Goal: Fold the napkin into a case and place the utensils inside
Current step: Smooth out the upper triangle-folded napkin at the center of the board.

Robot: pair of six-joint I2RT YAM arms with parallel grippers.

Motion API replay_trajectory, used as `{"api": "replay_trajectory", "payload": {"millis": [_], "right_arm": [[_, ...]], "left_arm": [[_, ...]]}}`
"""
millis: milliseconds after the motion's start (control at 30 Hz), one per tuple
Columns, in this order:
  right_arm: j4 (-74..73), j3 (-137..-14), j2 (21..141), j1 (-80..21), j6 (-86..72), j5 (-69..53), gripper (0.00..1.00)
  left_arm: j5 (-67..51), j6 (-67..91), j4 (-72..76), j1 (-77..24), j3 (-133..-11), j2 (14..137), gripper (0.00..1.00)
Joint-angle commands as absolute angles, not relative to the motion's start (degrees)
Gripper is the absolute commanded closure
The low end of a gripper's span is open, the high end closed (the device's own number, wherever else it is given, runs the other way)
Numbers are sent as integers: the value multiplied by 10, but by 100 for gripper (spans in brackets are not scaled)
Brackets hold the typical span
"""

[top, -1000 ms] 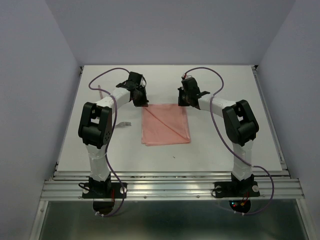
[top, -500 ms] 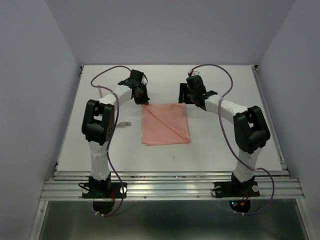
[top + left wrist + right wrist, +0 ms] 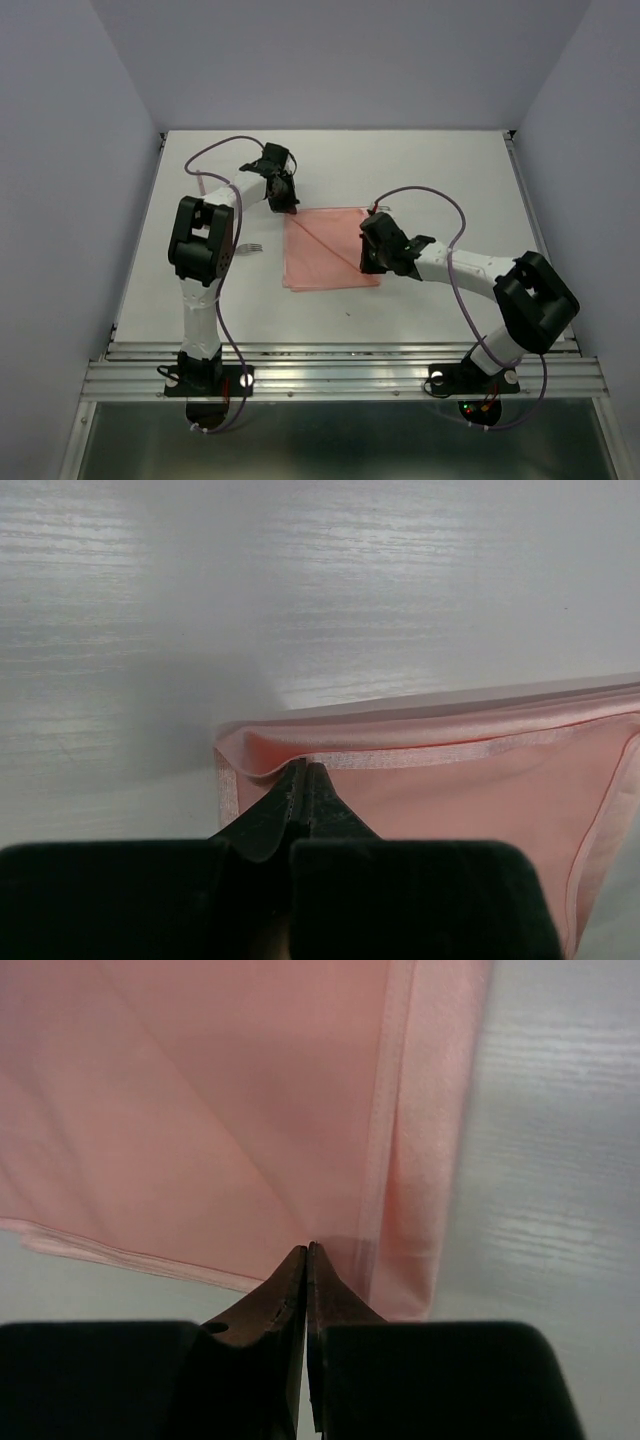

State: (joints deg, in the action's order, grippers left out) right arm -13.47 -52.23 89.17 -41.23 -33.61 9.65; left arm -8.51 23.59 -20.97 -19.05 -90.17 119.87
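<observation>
Two hands on the napkin (image 3: 325, 255)
The left hand (image 3: 303, 772) pinches its corner; the right hand (image 3: 305, 1252) is squeezed closed at its edge.

A white table (image 3: 460, 155) fills the middle of the frame, boxed by plain lavender-grey walls (image 3: 340, 60) at top and sides; an aluminium rail (image 3: 340, 378) crosses below.

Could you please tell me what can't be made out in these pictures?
- Top view: the fork is tiny and its handle is hidden behind the left arm. The kind of the other slim utensil, at the upper left, can't be made out.
- Right wrist view: the right tool is shut over the napkin. Its own fingers hide whether it pinches cloth.
- Left wrist view: the frame edge cuts off most of the napkin.
</observation>
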Motion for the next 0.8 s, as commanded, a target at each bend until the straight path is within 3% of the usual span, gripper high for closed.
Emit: {"api": "replay_trajectory", "payload": {"millis": [0, 200, 500, 767], "right_arm": [[-123, -486, 881, -403, -400, 98, 93], [-91, -473, 928, -403, -405, 97, 94], [-115, -513, 853, -409, -385, 110, 93], [-91, -588, 938, -409, -370, 100, 93]], "left_arm": [[-83, 229, -215, -189, -917, 1206, 100], [-76, 228, -221, -188, -921, 1203, 100], [-54, 223, -217, -194, -888, 1122, 100], [-51, 230, -200, -193, -852, 1135, 100]]}}
